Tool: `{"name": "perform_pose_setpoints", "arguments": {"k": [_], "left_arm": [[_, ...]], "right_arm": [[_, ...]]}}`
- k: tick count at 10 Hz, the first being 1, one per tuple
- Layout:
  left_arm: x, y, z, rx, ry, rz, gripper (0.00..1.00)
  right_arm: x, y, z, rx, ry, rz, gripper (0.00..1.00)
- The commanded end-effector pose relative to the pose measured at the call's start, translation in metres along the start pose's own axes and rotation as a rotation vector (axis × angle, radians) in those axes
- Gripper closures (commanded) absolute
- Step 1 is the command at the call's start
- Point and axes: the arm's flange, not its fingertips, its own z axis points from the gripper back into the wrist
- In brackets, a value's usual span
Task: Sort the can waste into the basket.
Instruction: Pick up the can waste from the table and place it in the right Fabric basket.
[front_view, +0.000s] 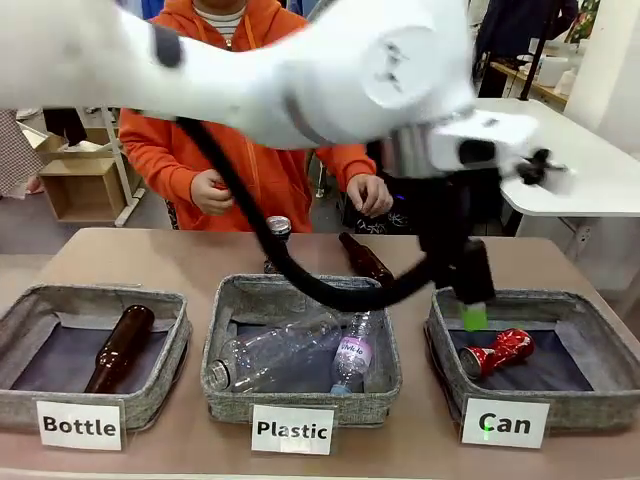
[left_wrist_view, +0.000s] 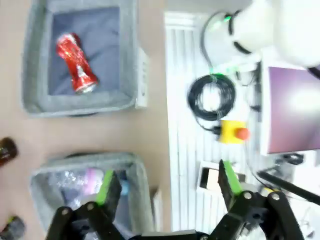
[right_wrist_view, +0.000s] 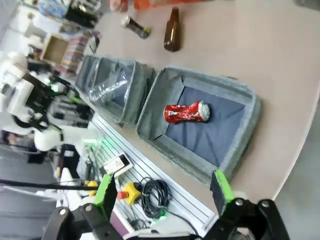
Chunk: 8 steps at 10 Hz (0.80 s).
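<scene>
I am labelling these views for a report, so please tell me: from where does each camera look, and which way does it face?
Front view: between the arms, facing across the table at the person; the left arm crosses, left gripper near the Can basket.
Left wrist view: on that arm, looking down past its open fingers at the red can.
Right wrist view: on its own arm, looking slantwise down past the open right gripper.
Shared: all show the red can in that basket.
</scene>
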Motion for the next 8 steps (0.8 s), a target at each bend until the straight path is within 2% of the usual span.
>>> {"name": "perform_pose_setpoints", "arguments": {"k": [1, 2, 4, 6, 7, 8], "left_arm": [[-0.103, -0.012, 0.055, -0.032, -0.170, 0.125, 0.00], [-0.152, -0.011, 0.078, -0.043, -0.305, 0.260, 0.00], [-0.252, -0.006, 0.113, 0.013, -0.662, 0.599, 0.00], [-0.377, 0.009, 0.143, 0.111, -0.984, 1.029, 0.00], [-0.447, 0.016, 0.148, 0.136, -1.133, 1.267, 0.00], [-0.503, 0.023, 0.144, 0.128, -1.284, 1.421, 0.00]], "right_arm": [[0.013, 0.025, -0.050, -0.035, 0.118, 0.039, 0.00], [0.026, 0.041, -0.084, -0.004, 0.165, 0.070, 0.00], [0.042, 0.073, -0.155, 0.143, 0.252, 0.116, 0.00], [0.035, 0.099, -0.216, 0.278, 0.354, 0.136, 0.00], [0.026, 0.103, -0.238, 0.314, 0.363, 0.108, 0.00], [0.020, 0.101, -0.246, 0.360, 0.342, 0.073, 0.00]]}}
